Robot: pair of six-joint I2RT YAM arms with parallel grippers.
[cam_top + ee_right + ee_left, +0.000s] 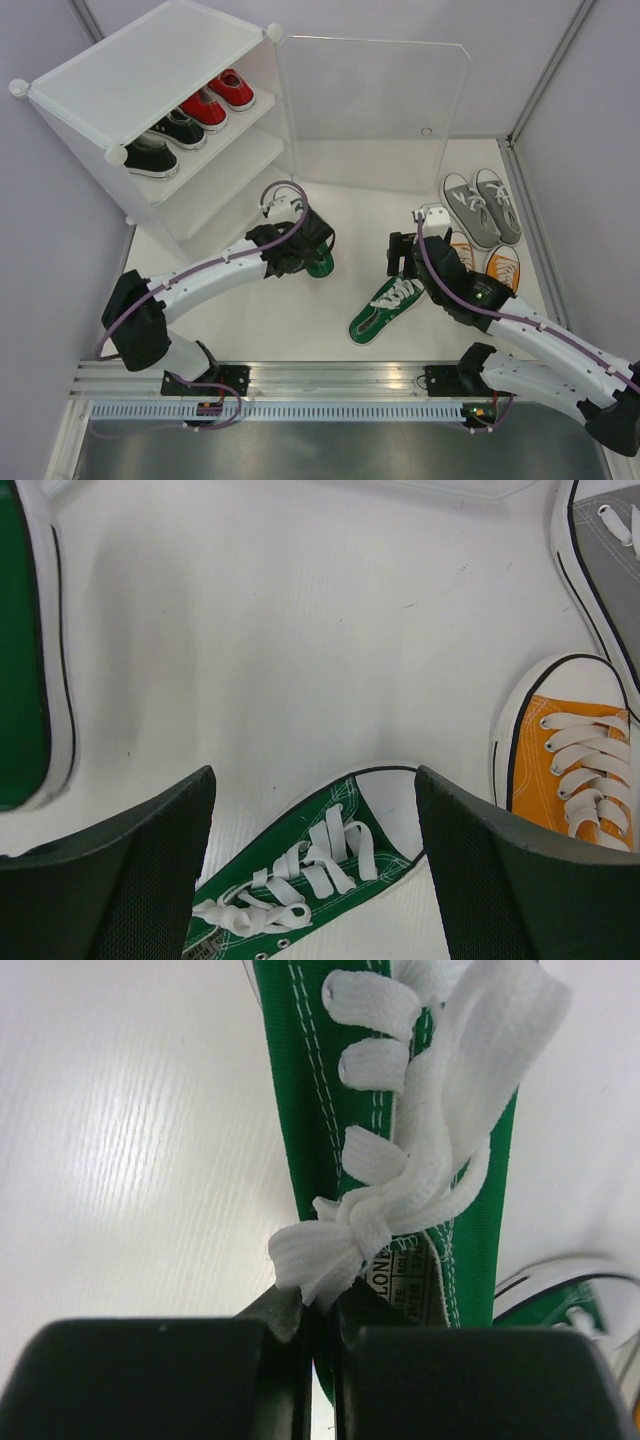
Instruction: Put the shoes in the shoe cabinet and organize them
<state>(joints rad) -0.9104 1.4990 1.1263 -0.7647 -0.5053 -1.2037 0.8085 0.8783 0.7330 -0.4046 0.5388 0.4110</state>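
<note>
- Right jaws: wide, empty; loose green sneaker [300, 870] lies on the white table [300, 630] between and below them, long axis slanting toe-away toward the right finger; this arm is nearer.
- Left jaws: clamped on the second green sneaker [305, 1110] beside its lace knot; stitched canvas, flat white laces.
- Shoe cabinet [150, 90]: translucent plastic, beyond the left jaws.

The desk [300, 320] is viewed from above and behind the arm bases by the top camera, faced down toward the shoe cabinet [150, 80]. The left wrist camera is held very close over the left pincer [318, 1310] against one green shoe [400, 1160]. The right wrist camera is aimed down from farther off; the second green shoe [300, 890] and an orange shoe [565, 770] are shared with the top view.
</note>
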